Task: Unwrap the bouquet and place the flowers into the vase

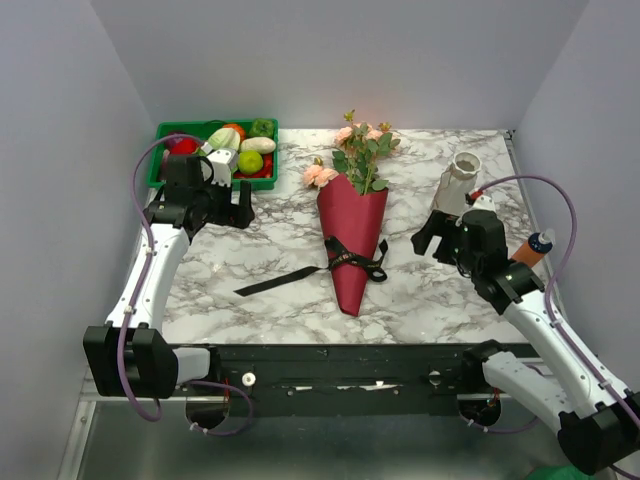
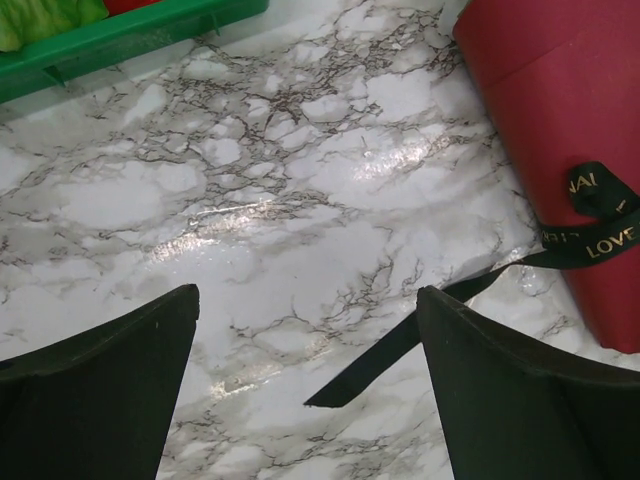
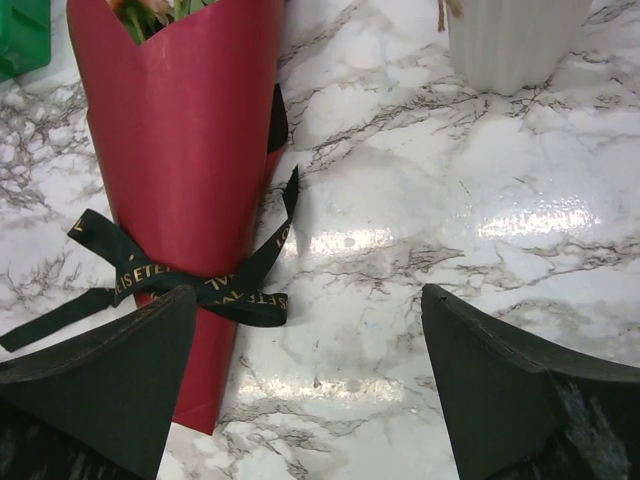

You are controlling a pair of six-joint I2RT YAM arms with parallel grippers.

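dark fingers of my left gripper stand spread wide, holding nothing, above the marble table. the loose tail of the black ribbon lies below them, nearer the front, handy for a pull. my right gripper, equally agape and empty, looks down on the bow that keeps the bouquet closed; the vase stands upright beyond. from above, the bouquet lies flat mid-table between both arms, flowers pointing away, so i judge untying comes first.
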